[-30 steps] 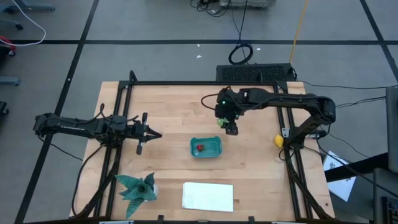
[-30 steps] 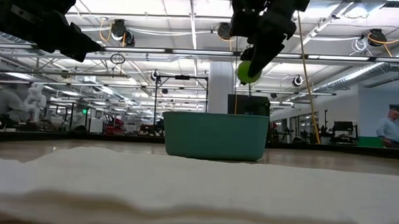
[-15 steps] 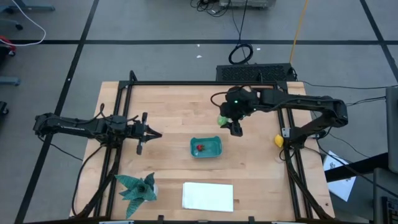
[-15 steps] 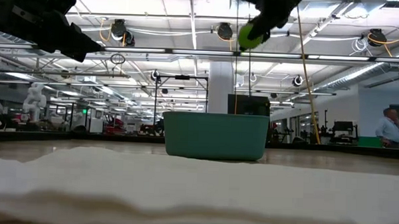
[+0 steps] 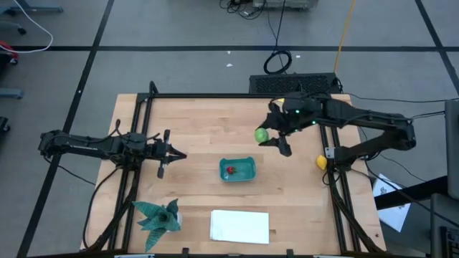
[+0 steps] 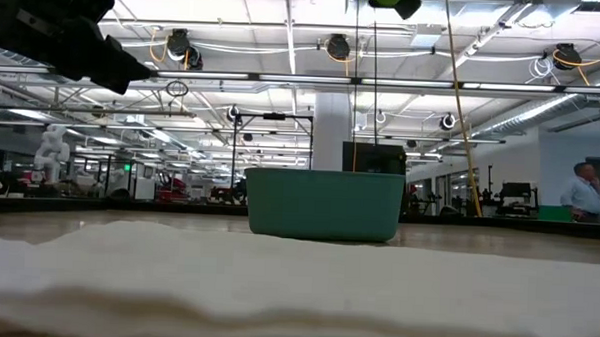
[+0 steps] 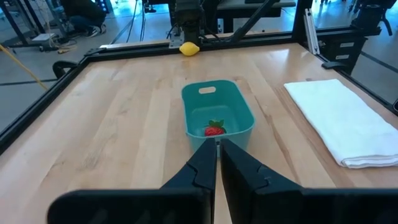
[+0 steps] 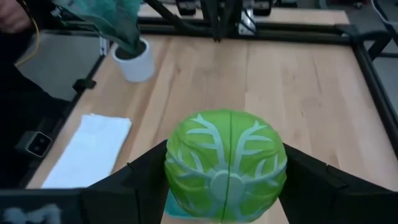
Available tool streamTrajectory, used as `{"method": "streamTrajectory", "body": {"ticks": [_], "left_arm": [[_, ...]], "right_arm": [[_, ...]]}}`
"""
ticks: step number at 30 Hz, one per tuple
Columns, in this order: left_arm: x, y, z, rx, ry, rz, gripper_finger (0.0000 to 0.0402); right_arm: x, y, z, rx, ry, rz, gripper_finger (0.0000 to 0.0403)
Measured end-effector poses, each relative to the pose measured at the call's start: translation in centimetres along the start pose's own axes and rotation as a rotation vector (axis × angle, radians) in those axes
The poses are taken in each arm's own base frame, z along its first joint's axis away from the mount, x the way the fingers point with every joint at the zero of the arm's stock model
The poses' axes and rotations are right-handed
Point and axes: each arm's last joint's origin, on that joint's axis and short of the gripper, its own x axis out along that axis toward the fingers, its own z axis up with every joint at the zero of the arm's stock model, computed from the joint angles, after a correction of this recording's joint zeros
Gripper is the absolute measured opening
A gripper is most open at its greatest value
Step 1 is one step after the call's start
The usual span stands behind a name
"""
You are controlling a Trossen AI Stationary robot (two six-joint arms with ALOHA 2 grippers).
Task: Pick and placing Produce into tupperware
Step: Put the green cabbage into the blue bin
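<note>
Your right gripper [image 5: 271,137] pinches the cabbage [image 5: 261,135] at one o'clock of the tub [image 5: 237,170], lifted to clear its rim; your left gripper [image 5: 176,154], pressed together, waits at nine.

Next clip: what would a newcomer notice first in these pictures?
The right gripper holds a light green toy cabbage raised above the table, up and to the right of the teal tub in the high view. In that tub, mid-table, lies a red strawberry. A yellow lemon waits at the table's right edge, and the left gripper hangs shut on the left.
</note>
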Motion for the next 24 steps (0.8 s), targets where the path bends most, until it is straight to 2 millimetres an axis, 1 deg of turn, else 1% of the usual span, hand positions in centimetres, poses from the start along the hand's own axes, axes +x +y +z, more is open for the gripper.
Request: {"method": "streamTrajectory", "body": {"ticks": [4, 8, 12, 15, 18, 21, 24], "left_arm": [[0.0, -0.1, -0.1, 0.003, 0.006, -0.038, 0.0026], [0.0, -0.2, -0.1, 0.009, 0.005, -0.067, 0.0026], [0.0, 0.1, 0.0, 0.023, 0.001, 0.025, 0.0026], [0.0, 0.1, -0.2, -0.034, 0.022, 0.053, 0.0026], [0.0, -0.2, -0.4, -0.060, 0.042, -0.052, 0.0026], [-0.1, -0.5, -0.2, -0.021, 0.016, -0.179, 0.0026], [-0.1, -0.7, -0.1, -0.006, -0.001, -0.222, 0.0026]], "right_arm": [[-1.0, 0.8, 0.2, -0.001, -0.029, 0.013, 0.0235], [-1.5, 1.5, 0.3, -0.009, -0.043, 0.026, 0.0235], [-1.5, 1.8, 0.3, -0.008, -0.040, 0.037, 0.0235], [-1.5, 1.9, 0.3, -0.005, -0.039, 0.039, 0.0235], [-1.5, 1.9, 0.3, 0.001, -0.039, 0.040, 0.0235], [-1.5, 1.9, 0.3, 0.006, -0.038, 0.039, 0.0235], [-1.5, 1.9, 0.3, 0.020, -0.038, 0.039, 0.0235]]}}
